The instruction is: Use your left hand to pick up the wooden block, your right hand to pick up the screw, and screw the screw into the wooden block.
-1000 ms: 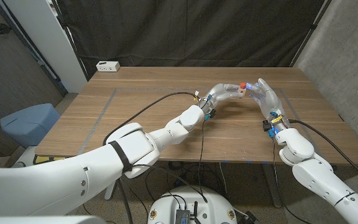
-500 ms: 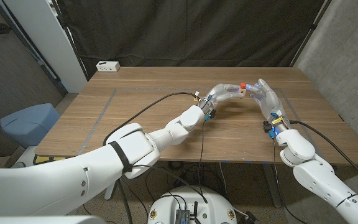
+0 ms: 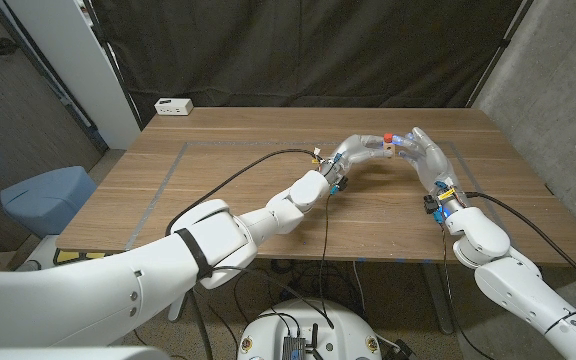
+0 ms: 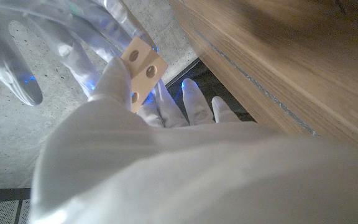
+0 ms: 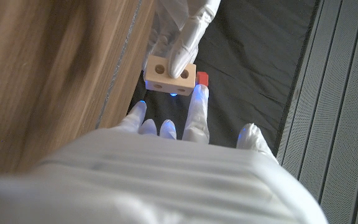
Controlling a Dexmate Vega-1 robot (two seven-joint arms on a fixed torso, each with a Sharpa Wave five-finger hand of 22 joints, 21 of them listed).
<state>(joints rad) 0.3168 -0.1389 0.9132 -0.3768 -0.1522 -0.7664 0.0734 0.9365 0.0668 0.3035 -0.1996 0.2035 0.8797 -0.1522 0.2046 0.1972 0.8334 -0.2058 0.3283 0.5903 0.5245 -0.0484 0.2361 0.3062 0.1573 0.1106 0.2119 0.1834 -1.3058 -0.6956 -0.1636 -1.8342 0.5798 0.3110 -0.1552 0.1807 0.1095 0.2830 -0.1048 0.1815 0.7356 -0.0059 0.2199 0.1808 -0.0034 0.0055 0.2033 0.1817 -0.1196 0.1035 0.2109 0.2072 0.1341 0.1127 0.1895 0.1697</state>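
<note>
Left robot hand (image 3: 366, 150): raised over the far middle of the worktop (image 3: 218, 190); grasps the wooden block (image 5: 169, 74) between its fingers.
Wooden block: held above the worktop between the two robot hands; one face shows two holes in the right wrist view, two faces together show three in the left wrist view.
Screw (image 3: 388, 136): red head, at the top of the block in the head view; in the right wrist view it sits just beside the block, at the tip of a right finger.
Right robot hand (image 3: 423, 152): raised, fingers reaching to the block; appears to touch the screw with one fingertip, though the contact is small in every view.
Risk, slip: the screw may drop if the finger contact loosens while turning.
Risk, misalignment: a tilted screw could jam or miss its hole; whether it is seated in a hole cannot be told.
Risk, block shift: turning force may twist the block in the left grasp.
Count: one block, one screw, two robot hands.
</note>
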